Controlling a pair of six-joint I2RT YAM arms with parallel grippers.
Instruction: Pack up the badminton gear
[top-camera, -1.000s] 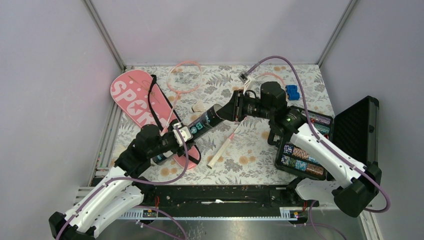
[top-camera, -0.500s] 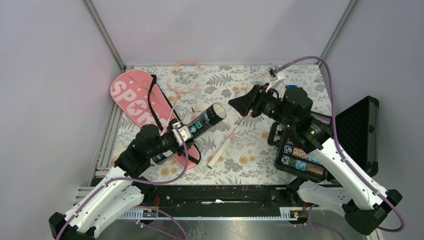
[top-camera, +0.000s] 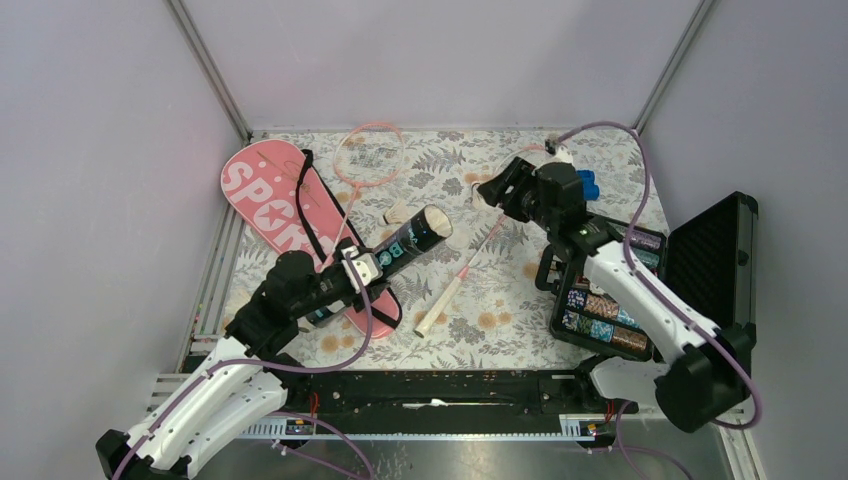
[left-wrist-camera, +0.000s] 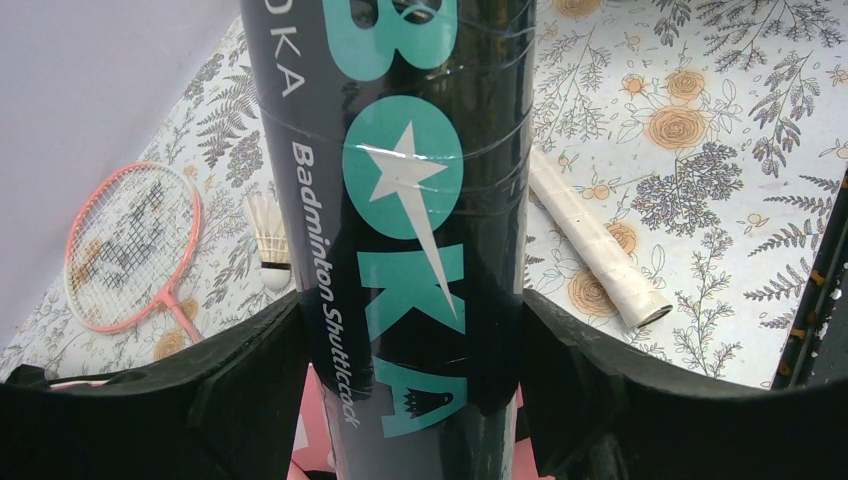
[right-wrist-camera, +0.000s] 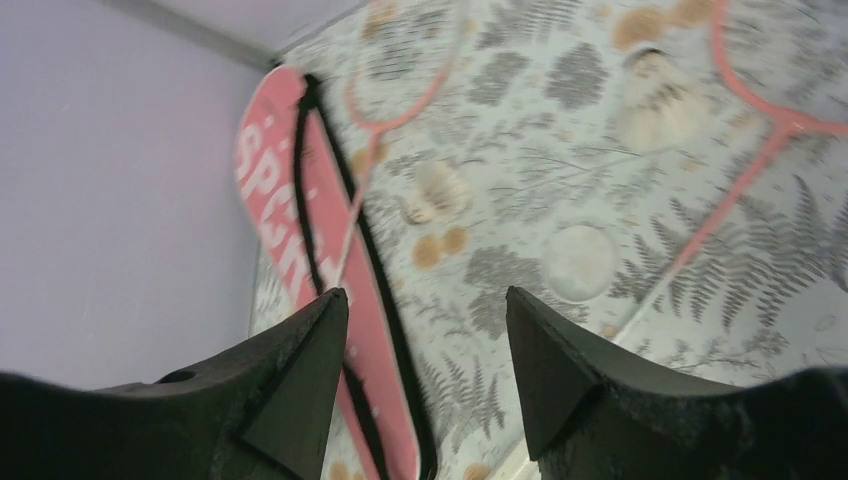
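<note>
My left gripper (top-camera: 365, 268) (left-wrist-camera: 405, 325) is shut on the black tube with teal print (top-camera: 410, 240) (left-wrist-camera: 400, 190), held slanted over the pink SPORT bag (top-camera: 275, 200) (right-wrist-camera: 290, 215), open end toward the middle. My right gripper (top-camera: 497, 186) (right-wrist-camera: 425, 310) hangs open and empty at the back right, apart from the tube. One shuttlecock (top-camera: 398, 213) (left-wrist-camera: 268, 240) lies beside the tube mouth, another (top-camera: 478, 184) (right-wrist-camera: 655, 95) under the right gripper. One pink racket (top-camera: 370, 155) (left-wrist-camera: 130, 250) lies at the back. The other racket's cream handle (top-camera: 440, 298) (left-wrist-camera: 600, 245) points to the front.
An open black case of patterned rolls (top-camera: 605, 305) stands at the right, its lid (top-camera: 712, 255) raised. A small blue toy (top-camera: 585, 185) sits behind the right wrist. A pale round disc (right-wrist-camera: 580, 262) lies on the floral cloth. Grey walls close in on three sides.
My right gripper has drawn back from the tube's open end toward the back right, and its jaws have opened. The left gripper and tube have stayed where they were.
</note>
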